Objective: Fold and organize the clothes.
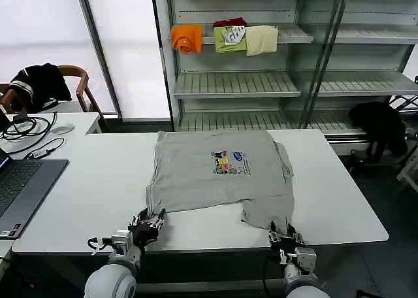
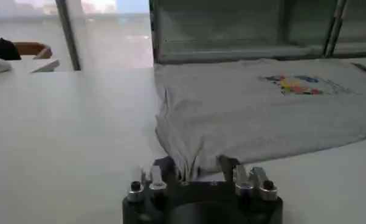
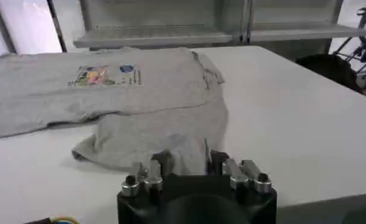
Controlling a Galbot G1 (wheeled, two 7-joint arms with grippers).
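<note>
white surface (image 1: 85, 200) across the foreground, rounded corners, near edge toward the robot. behind it, a glass-fronted shelf unit (image 1: 238, 82) with slatted shelves. on its upper shelf, three folded garments side by side: orange (image 1: 187, 38), green (image 1: 230, 38) with something dark red behind it, cream (image 1: 261, 39); lower shelves bare where visible. at the far left, part of a laptop (image 1: 19, 187), cables and a mouse; a black garment (image 1: 40, 82) draped over a chair; another dark one (image 1: 379, 125) low at the right.

spread over the middle of the surface, one light grey t-shirt (image 1: 215, 174), print side up, small multicoloured chest print (image 1: 228, 162) just right of centre, collar end toward the robot's right. mostly flat; body wrinkled toward the near left corner, the near right portion bunched and pulled toward the edge of the surface.

likely handling: light, limp, no stiffness; apt to drape and stretch between any two held points, slide easily on the smooth surface, slip out of a shallow pinch. best taken at corners or hems, with a good bite of cloth, both sides lifted evenly to keep the fold line straight.

left tool (image 1: 147, 221) at the near left corner of the shirt, fingers pinching a gathered tuck of fabric, seen clearly from the left wrist (image 2: 195, 170). right tool (image 1: 285, 236) at the near right portion, pressed together on bunched cloth (image 3: 186, 159).
</note>
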